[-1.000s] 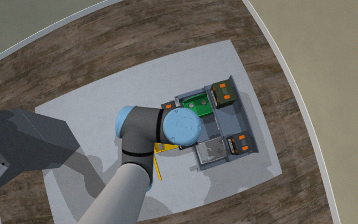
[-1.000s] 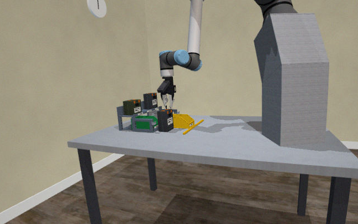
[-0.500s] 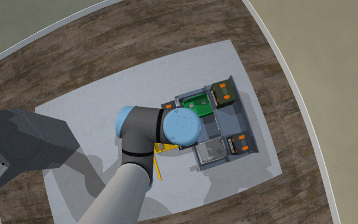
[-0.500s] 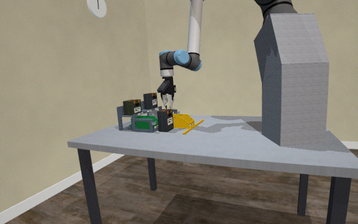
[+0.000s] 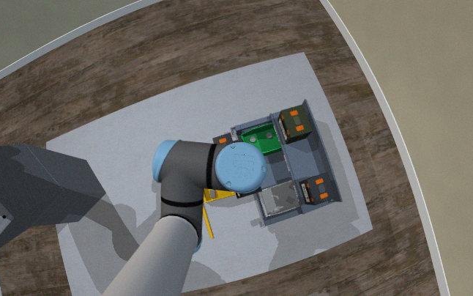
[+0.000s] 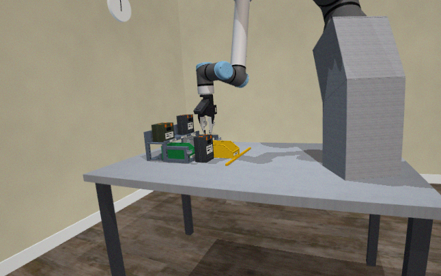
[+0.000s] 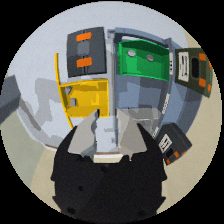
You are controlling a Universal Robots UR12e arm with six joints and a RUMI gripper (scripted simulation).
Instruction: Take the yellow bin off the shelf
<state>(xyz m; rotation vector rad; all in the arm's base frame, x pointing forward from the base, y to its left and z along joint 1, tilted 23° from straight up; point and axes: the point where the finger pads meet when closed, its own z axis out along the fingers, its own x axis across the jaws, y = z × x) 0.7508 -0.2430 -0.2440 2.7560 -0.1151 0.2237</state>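
The yellow open bin [image 5: 221,195] [image 6: 224,149] [image 7: 93,106] stands upright on the table [image 5: 194,110] [image 6: 266,178], just in front of the shelf [image 5: 306,162] [image 6: 147,136] [image 7: 137,92]. Small grey parts lie in it in the wrist view. My gripper [image 6: 207,132] [image 7: 107,109] is partly open, pointing down, with nothing seen between its fingertips. It is above the bin's shelf-side edge. The arm hides it and much of the bin in the top view; a dark box hides the bin's back in the exterior view.
The dark box [image 6: 201,149] [image 7: 86,48] stands right beside the yellow bin. A yellow strip [image 5: 208,223] [image 6: 238,156] [image 7: 57,67] lies past its front. The shelf holds a green bin [image 5: 273,141] [image 6: 175,153] [image 7: 145,65], a grey bin [image 5: 280,198], an olive box [image 5: 296,123] and another dark box [image 5: 317,189].
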